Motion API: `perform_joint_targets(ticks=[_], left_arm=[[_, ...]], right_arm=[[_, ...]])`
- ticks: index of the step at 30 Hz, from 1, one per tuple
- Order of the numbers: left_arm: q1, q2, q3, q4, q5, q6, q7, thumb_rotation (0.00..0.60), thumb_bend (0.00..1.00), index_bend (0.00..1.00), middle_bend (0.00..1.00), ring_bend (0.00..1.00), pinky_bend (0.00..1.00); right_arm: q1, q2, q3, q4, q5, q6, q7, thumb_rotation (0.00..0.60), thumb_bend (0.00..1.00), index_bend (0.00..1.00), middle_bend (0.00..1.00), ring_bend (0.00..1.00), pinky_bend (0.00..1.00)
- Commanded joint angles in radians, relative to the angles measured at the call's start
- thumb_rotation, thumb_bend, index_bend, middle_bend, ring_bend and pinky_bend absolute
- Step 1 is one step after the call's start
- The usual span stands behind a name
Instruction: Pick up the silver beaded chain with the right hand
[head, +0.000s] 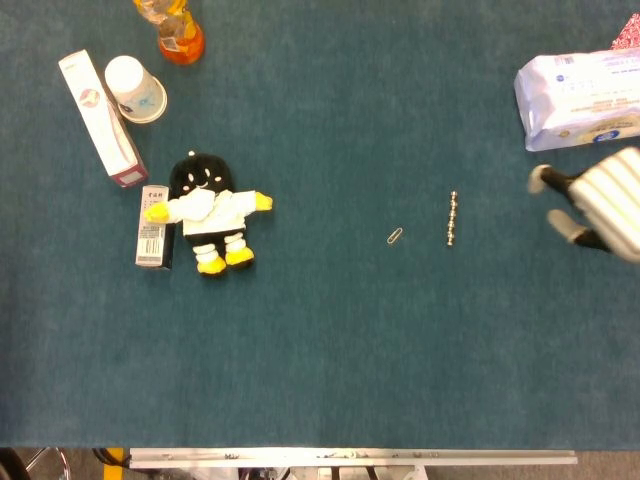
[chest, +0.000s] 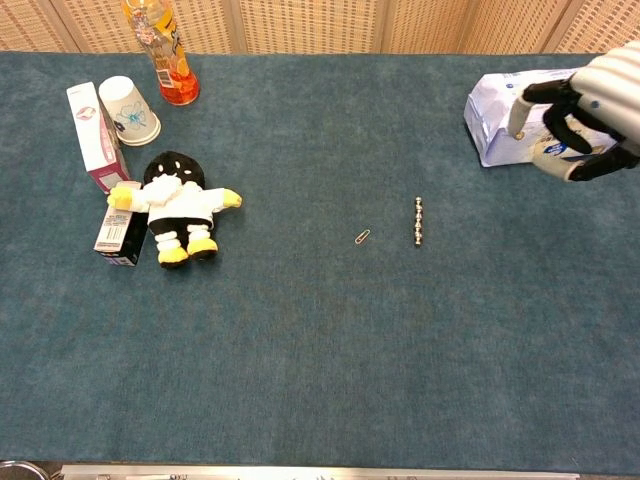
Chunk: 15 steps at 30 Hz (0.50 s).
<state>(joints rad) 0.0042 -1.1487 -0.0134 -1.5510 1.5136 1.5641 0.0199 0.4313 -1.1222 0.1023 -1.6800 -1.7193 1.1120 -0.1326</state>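
Note:
The silver beaded chain (head: 452, 218) lies in a short straight line on the blue-green cloth, right of the middle; the chest view shows the same chain (chest: 419, 220). My right hand (head: 592, 205) hovers at the right edge, well to the right of the chain, fingers apart and holding nothing. In the chest view that right hand (chest: 580, 115) shows in front of the tissue pack. My left hand is in neither view.
A paper clip (head: 396, 236) lies just left of the chain. A tissue pack (head: 578, 97) sits at the far right. At the left are a plush doll (head: 207, 212), a small box (head: 152, 240), a long carton (head: 101, 118), a paper cup (head: 136, 89) and an orange bottle (head: 174, 28).

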Motion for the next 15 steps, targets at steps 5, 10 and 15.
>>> perform_joint_targets(ticks=[5, 10, 15], left_arm=[[0.011, 0.000, 0.002, 0.003, -0.010, 0.004, -0.007, 0.600, 0.17, 0.00, 0.07, 0.04, 0.04], [0.011, -0.003, 0.001, 0.007, -0.020, -0.005, -0.005, 0.600, 0.17, 0.00, 0.07, 0.04, 0.04], [0.010, -0.002, -0.002, 0.011, -0.026, -0.012, -0.009, 0.600, 0.17, 0.00, 0.07, 0.04, 0.04]], right_arm=[[0.122, -0.124, 0.014, 0.081, 0.049, -0.143, -0.088, 0.600, 0.28, 0.46, 0.88, 0.95, 1.00], [0.171, -0.187, 0.007, 0.140, 0.069, -0.198, -0.101, 0.600, 0.28, 0.46, 0.89, 0.96, 1.00], [0.207, -0.247, -0.009, 0.193, 0.073, -0.228, -0.116, 0.600, 0.26, 0.46, 0.89, 0.96, 1.00]])
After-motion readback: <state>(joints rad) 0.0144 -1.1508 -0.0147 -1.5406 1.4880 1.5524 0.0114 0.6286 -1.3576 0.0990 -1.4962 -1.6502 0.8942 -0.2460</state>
